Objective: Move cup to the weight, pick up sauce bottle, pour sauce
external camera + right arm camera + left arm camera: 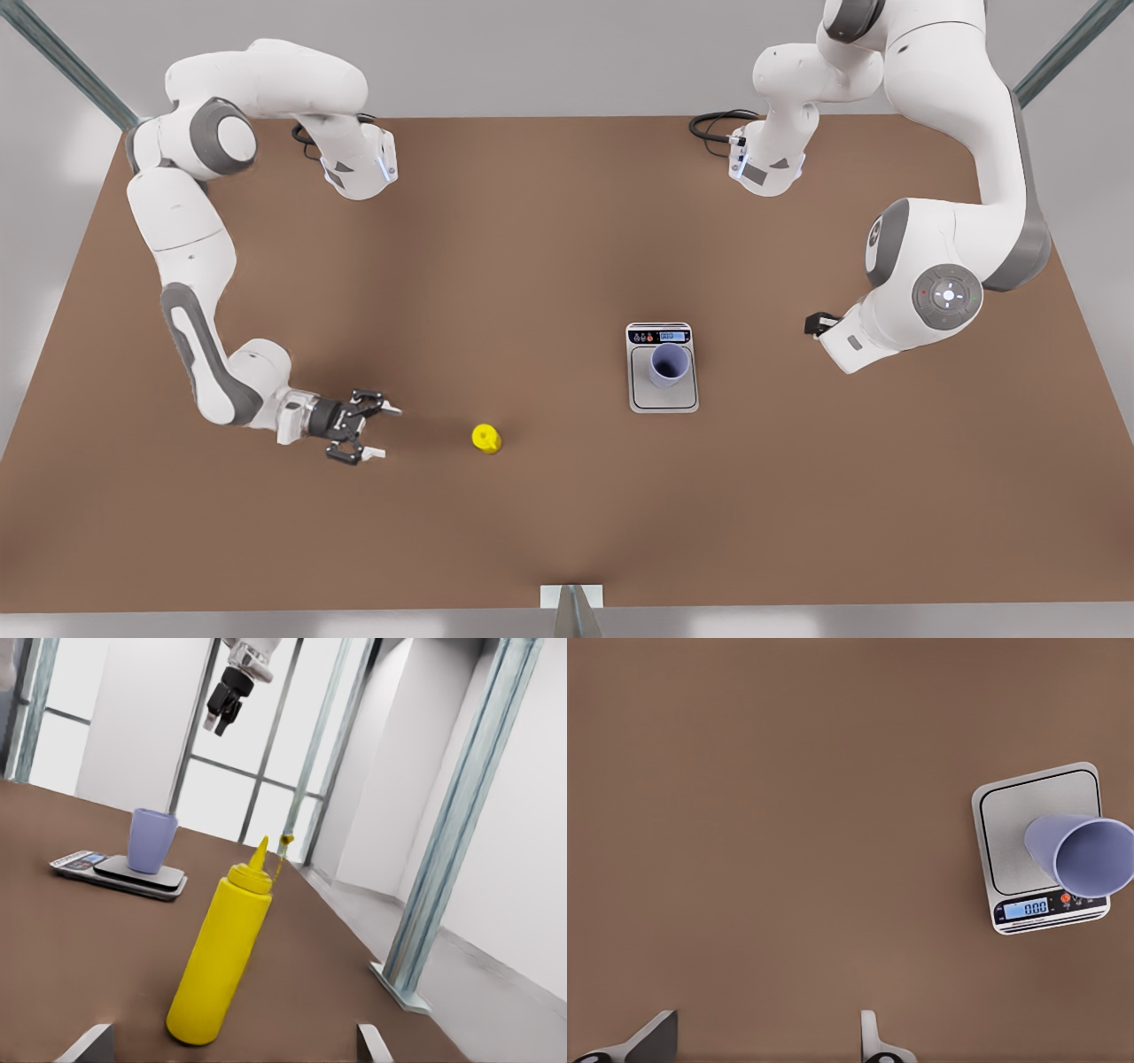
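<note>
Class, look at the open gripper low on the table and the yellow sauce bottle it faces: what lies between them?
Nothing: in the front view only bare brown table separates the right gripper from the upright sauce bottle; the right wrist view agrees.

A robot test room: two big white robot arms (186,257) stand at a plain brown worktop (532,266), with bare white walls (133,718) and tall grey metal posts (461,815) around it.

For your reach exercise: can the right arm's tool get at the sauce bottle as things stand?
Probably yes. The right tool is open, low and aimed at the upright sauce bottle, with bare table between them.
</note>
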You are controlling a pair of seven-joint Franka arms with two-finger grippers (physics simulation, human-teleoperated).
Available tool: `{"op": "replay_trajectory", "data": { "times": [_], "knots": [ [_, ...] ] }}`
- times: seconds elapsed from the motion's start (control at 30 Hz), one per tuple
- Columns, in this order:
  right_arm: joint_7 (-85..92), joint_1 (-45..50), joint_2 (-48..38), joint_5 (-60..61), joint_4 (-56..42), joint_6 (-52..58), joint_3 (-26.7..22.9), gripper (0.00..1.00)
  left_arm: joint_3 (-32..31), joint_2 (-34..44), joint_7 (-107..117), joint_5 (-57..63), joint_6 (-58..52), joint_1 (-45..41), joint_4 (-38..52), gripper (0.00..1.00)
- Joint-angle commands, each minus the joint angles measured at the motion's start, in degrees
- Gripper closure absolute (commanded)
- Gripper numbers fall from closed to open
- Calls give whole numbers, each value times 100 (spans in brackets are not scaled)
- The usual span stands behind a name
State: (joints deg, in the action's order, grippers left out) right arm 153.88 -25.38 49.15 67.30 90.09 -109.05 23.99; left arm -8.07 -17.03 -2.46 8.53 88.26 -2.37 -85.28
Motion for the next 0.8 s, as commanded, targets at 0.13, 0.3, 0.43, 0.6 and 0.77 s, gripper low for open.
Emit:
{"op": "replay_trajectory", "data": {
  "times": [0.13, 0.3, 0.43, 0.6, 0.77],
  "knots": [
    [-16398, 849, -1353, -7512, -2320, 3320, 115, 0, -1, 6, -44, -18, -125, 17, 3, 0],
    [-16161, 1439, -4123, -7495, -1961, 3935, -175, 0, 16, 24, -352, -35, -371, 52, 108, 0],
    [-16108, 2379, -5047, -7363, -1098, 3891, -1318, 0, -10, 86, -352, -44, -520, -9, 275, 0],
    [-16108, 2511, -5038, -7363, -1098, 3926, -1476, 0, -1, 59, -369, -26, -775, 26, 275, 0],
    [-16091, 2529, -5029, -7363, -1098, 3935, -1520, 0, -1, 50, -369, -26, -863, 17, 275, 0]
  ]
}}
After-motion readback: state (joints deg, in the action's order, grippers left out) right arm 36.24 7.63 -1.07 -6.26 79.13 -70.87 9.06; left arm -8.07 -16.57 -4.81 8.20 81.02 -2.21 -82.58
